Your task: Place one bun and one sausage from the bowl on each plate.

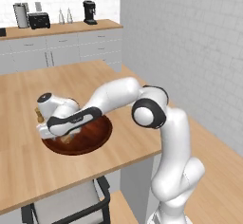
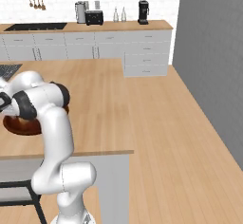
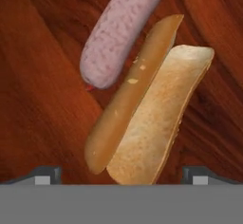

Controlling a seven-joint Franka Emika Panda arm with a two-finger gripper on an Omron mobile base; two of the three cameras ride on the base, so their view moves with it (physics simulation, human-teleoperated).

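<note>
Hand view looks straight down into the bowl (image 3: 42, 99), dark red-brown wood grain all round. A split bun (image 3: 147, 118) lies on the bowl floor, opened so the pale cut face shows beside the browner crust half. Just beside it, up and to the left, a pinkish sausage (image 3: 118, 28) lies at much the same slant, its rounded end close against the bun's crust edge; whether they touch I cannot tell.

Gripper (image 3: 121, 173): the two dark finger tips stand far apart at the bottom corners, spread wide with nothing between them yet. The bun's lower end sits between them, which reads as lining up to straddle the bun across its width rather than its length. A sensible choice, since the bun is long and the short way fits the spread.

Left base view: the arm reaches low and left from the counter's edge, hand dipped over the bowl (image 1: 97, 137) on the wooden counter (image 1: 28, 166), hiding most of its contents.

Right base view: the bowl (image 2: 19, 126) peeks out behind the arm's elbow.

Judgement: a first pick-up is being set up; plates are somewhere off these views.
</note>
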